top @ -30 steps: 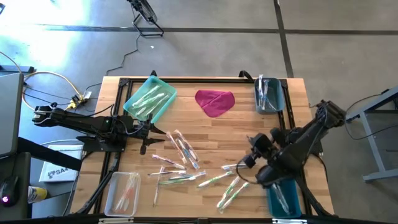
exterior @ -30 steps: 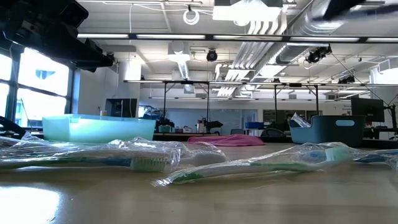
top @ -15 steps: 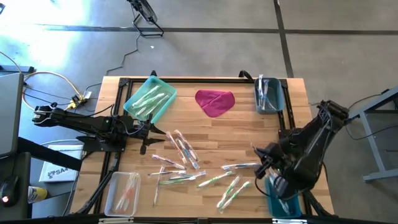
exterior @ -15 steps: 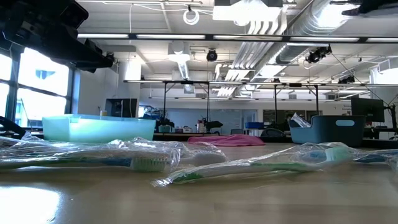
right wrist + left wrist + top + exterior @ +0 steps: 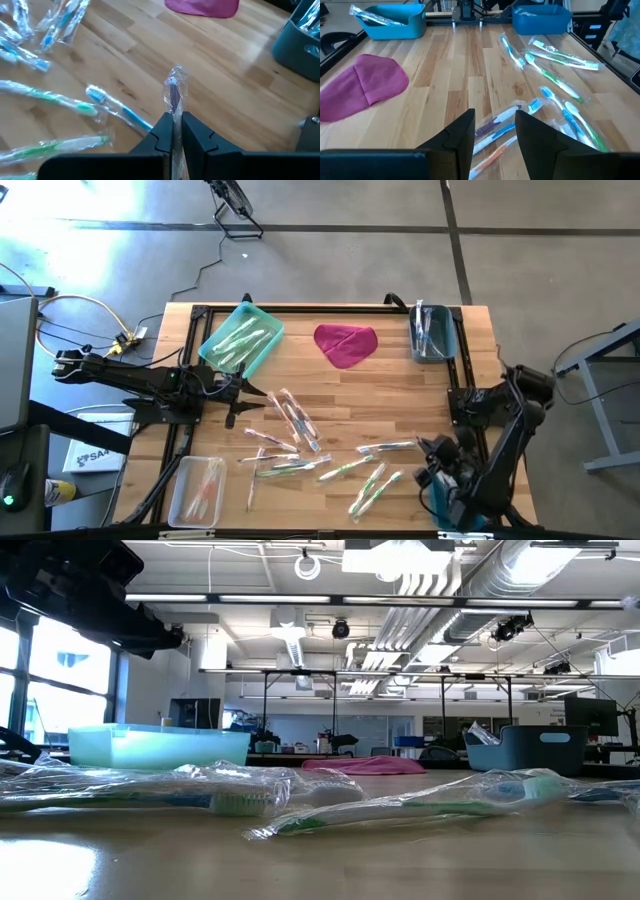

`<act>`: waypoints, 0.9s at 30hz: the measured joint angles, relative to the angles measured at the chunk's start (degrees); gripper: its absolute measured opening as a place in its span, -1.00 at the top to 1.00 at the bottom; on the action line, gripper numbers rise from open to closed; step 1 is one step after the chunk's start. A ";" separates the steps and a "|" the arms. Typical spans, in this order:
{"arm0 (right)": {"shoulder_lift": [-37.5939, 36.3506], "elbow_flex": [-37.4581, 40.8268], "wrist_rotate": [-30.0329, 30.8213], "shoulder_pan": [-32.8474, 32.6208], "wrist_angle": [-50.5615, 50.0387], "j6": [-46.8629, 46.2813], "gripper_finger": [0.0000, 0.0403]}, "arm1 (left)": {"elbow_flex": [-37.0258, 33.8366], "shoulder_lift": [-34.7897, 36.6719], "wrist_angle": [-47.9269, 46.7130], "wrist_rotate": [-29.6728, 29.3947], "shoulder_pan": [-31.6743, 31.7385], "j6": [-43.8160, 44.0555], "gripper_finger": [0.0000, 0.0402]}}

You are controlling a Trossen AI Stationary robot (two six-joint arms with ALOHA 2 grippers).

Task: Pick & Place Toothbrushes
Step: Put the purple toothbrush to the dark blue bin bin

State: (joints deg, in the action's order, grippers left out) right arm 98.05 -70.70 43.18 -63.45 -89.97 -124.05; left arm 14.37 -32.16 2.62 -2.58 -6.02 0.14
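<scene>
Right gripper (image 5: pixel 173 131) sits clamped on one wrapped toothbrush (image 5: pixel 174 97), fingers pinching the thin wrapper end so that most of the brush sticks out past the tips. In the high view you have this arm at the table's near right corner, over the dark blue bin (image 5: pixel 447 505).

Risks, as judgements:
- The hold looks to be on slick film, not on the handle. A quick swing or a jolt could let the brush slide out and land on the wood short of the bin.
- The arm covers most of the bin from above, so you cannot check the line-up there. Release off-centre and the brush may catch the rim and tip out.

Left gripper (image 5: pixel 495 130) waits over the left side of the table with its fingers apart and nothing between them.

Around you:
- The loose toothbrushes (image 5: pixel 300 445) lie scattered across the middle of the table, some overlapping.
- Teal tray (image 5: pixel 240 337) far left, with brushes in it.
- Clear tub (image 5: pixel 196 490) near left.
- Grey-blue bin (image 5: pixel 433 332) far right.
- Pink cloth (image 5: pixel 346 344) between the far bins, apart from the scatter.

Nothing stands between the right gripper and its bin.
</scene>
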 joint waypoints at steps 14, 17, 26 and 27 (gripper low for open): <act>4.00 0.00 1.85 -10.06 0.36 -7.03 0.94 | 0.00 0.00 -0.14 -0.01 0.00 0.16 0.32; 5.67 0.00 1.85 -11.71 0.49 -9.33 0.94 | 0.00 0.00 -0.12 -0.04 0.00 0.29 0.32; 10.18 -0.02 -0.12 -14.03 2.94 -13.34 0.94 | 0.00 0.02 0.32 -0.12 0.00 3.41 0.32; 10.28 -0.02 -0.45 -14.05 3.06 -13.35 0.94 | 0.00 0.00 0.31 -0.12 0.00 3.84 0.32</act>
State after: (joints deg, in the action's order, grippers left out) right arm 108.33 -70.72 42.72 -77.49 -86.91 -137.40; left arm 14.37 -32.16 2.93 -2.70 -6.02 3.98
